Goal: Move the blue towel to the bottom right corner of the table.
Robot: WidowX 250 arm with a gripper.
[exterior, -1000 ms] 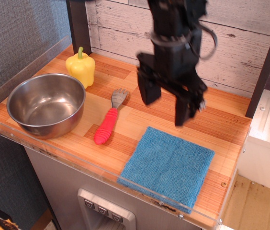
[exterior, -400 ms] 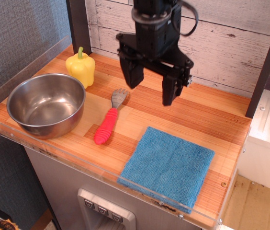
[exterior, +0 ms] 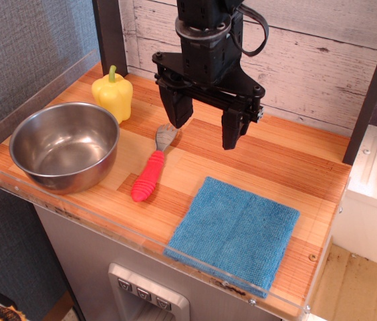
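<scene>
The blue towel lies flat and roughly square at the near right corner of the table, its front edge against the clear rim. My gripper hangs open and empty above the middle of the table, up and to the left of the towel, well clear of it. Its two black fingers point down with a wide gap between them.
A steel bowl stands at the near left. A yellow pepper sits behind it. A fork with a red handle lies between bowl and towel, its head under my left finger. A white plank wall backs the table.
My gripper has moved left and back, away from the towel, and stays open. The towel, bowl, pepper and fork have not moved.
</scene>
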